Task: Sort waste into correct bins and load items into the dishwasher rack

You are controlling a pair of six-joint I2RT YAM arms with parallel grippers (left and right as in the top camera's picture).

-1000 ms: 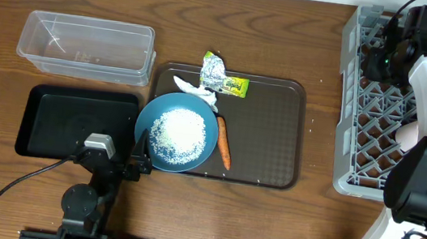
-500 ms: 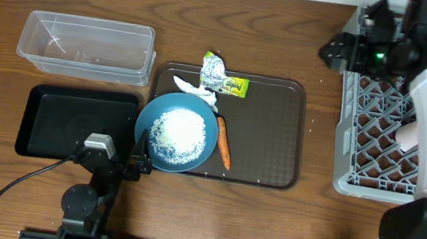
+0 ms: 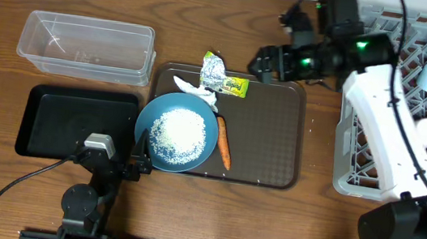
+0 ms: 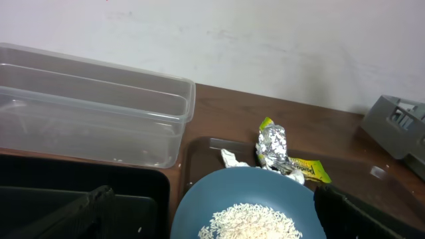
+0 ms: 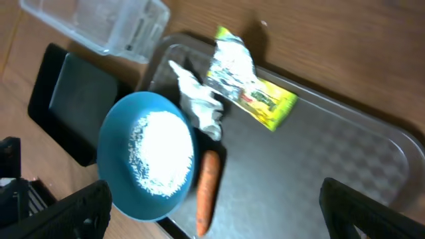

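Pinch the likely light, crinkly, slippery foil wrapper (image 3: 220,76), at the far left edge of the brown tray (image 3: 269,134) beside the tissue (image 3: 200,93), across its silver end, with left jaws and right jaws both apart.

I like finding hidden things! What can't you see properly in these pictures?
Large grey plastic rack: overhead, the right arm covers part, the picture's edge cuts it off.
Crumpled white tissue: left wrist view, the round blue plate hides its lower part with its rim.
Crinkled silver-and-yellow-green foil wrapper: right wrist view, print too blurred to read.
Thin wooden chopsticks: in no view.
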